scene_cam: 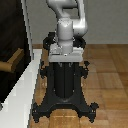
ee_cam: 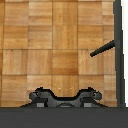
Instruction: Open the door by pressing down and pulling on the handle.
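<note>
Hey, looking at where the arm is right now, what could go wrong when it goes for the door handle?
1. The handle sits at about mid-height at the exterior view's left, partly cut off by the frame edge, so aiming may be off.
2. The pedestal stands close beside the door; a sweeping arm might clip the panel.
3. The gripper is visible, with its fingertips apart.

No legible text, label, brand, number or sign appears on any surface in either view (renders are coarse).
</note>
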